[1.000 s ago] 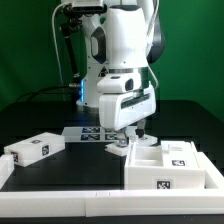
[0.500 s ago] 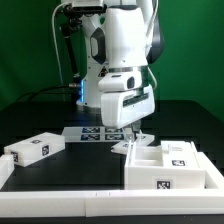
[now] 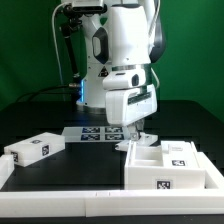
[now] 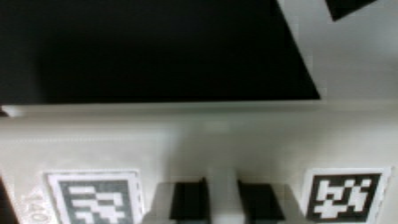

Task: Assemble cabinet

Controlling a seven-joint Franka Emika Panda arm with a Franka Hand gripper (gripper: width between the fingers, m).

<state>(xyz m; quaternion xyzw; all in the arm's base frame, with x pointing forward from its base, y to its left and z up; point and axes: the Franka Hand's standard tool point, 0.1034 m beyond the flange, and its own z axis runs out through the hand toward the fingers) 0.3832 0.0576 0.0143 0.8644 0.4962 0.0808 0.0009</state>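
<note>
A green backdrop (image 3: 30, 50) is seen behind a black worktop (image 3: 70, 166) in the exterior view. The cabinet box (image 3: 165, 170) is set toward that view's right. A loose block (image 3: 30, 150) is laid well apart from the box, toward the left, and the marker board (image 3: 92, 132) lies behind the box. The gripper (image 3: 136, 134) is held at the box's rear corner; it is clenched on a white piece. In the wrist view, a white tagged part (image 4: 196, 140) is shown close and blurred, with black worktop beyond.

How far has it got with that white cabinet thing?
Early on, I'd judge. Done: one tagged piece seems to sit in the open box. In hand: the jaws are low at the box's far edge; closed on a white piece. Left: the loose block lies apart.
</note>
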